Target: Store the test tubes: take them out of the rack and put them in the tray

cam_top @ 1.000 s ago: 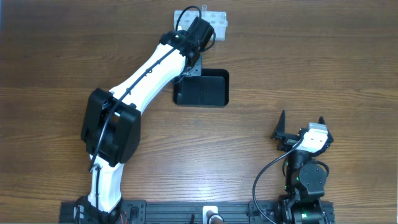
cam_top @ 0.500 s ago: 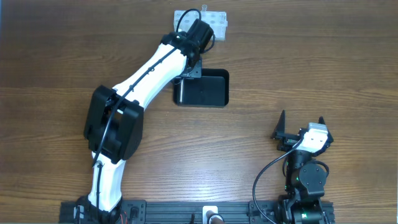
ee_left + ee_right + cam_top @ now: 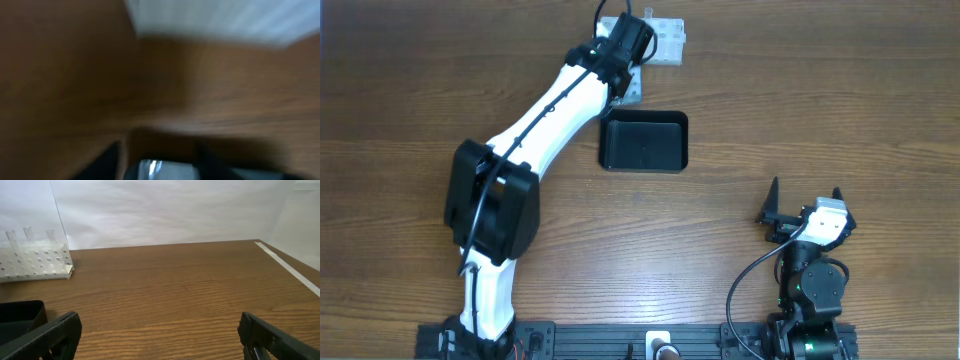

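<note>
top: left gripper [image 3: 623,42] top centre, overlapping the left end of rack [image 3: 666,42], grip can't tell; tray [image 3: 643,146] just below; right gripper [image 3: 801,203] lower right, wide open | left wrist: blurred | right wrist: test tubes [image 3: 27,233] upright in rack upper left, well apart from the wide claw

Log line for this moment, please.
left gripper: near rack | right gripper: open, near its base | test tubes: upright in rack | tray: apart from rack
</note>
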### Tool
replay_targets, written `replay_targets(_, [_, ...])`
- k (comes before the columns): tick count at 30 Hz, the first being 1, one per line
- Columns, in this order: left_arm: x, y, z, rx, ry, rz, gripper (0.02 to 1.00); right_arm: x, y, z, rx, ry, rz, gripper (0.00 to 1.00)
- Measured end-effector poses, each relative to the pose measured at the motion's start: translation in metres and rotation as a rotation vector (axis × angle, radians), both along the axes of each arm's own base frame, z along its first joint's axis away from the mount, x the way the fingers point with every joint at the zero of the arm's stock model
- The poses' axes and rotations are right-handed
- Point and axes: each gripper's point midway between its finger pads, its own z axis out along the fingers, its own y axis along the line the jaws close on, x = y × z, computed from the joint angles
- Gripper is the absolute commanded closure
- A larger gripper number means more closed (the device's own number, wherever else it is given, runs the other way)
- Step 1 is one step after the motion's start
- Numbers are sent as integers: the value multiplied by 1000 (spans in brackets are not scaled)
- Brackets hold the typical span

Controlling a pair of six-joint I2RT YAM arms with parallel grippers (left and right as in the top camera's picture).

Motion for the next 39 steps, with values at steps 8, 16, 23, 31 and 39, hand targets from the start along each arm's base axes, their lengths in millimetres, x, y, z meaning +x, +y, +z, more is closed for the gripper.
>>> replay_targets(8, [54,-28,113,-108,-402,-32,42,0,0,0,-1,0,0,9])
replay_targets(16, [82,-24,78,-36,-412,-86,56,0,0,0,0,0,0,9])
replay_targets(23, [107,-40,38,23,-379,-159,115,0,0,0,-1,0,0,7])
replay_targets(31, [115,-44,32,0,-381,-192,283,0,0,0,0,0,0,7])
replay_targets(39, [117,-44,10,-4,-343,-206,503,0,0,0,0,0,0,7])
